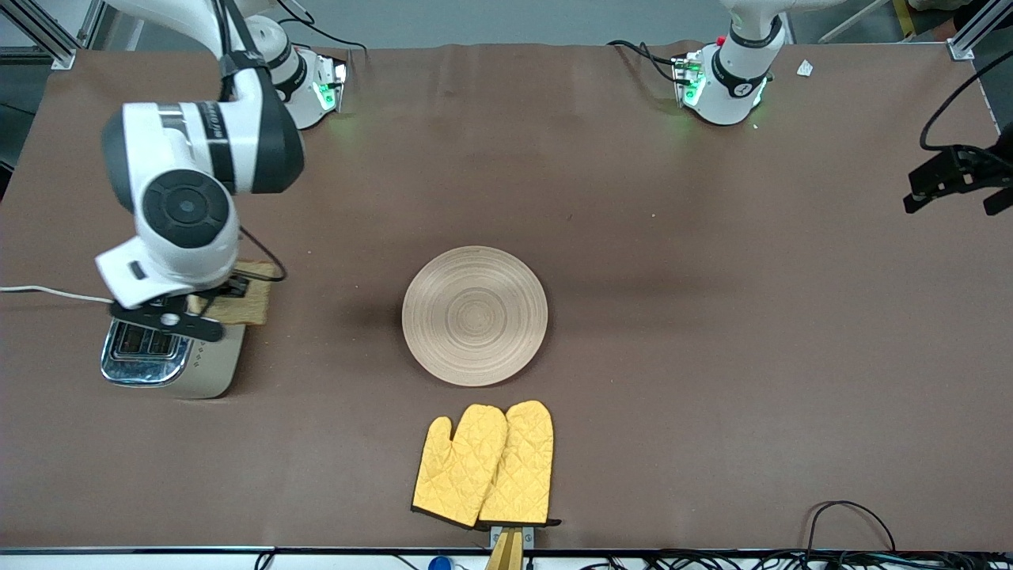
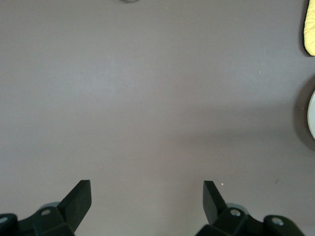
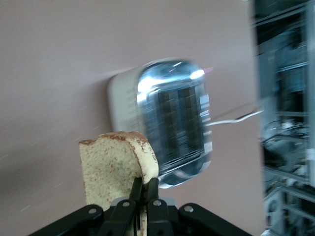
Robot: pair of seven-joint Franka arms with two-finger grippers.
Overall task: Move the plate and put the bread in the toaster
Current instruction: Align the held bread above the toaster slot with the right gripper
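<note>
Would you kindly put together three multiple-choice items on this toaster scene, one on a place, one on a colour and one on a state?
1. Where do the oven mitts lie?
A. Nearer the front camera than the plate
B. On the plate
C. On the toaster

2. What colour are the mitts?
A. Blue
B. Yellow
C. White

3. What is the state of the bread?
A. Lying on the plate
B. Down in a toaster slot
C. Held by the shut right gripper over the toaster

Answers: 1 A, they show lower in the front view than the plate; 2 B, quilted yellow fabric; 3 C, the fingers pinch its edge, while the open left gripper waits over bare table.
</note>
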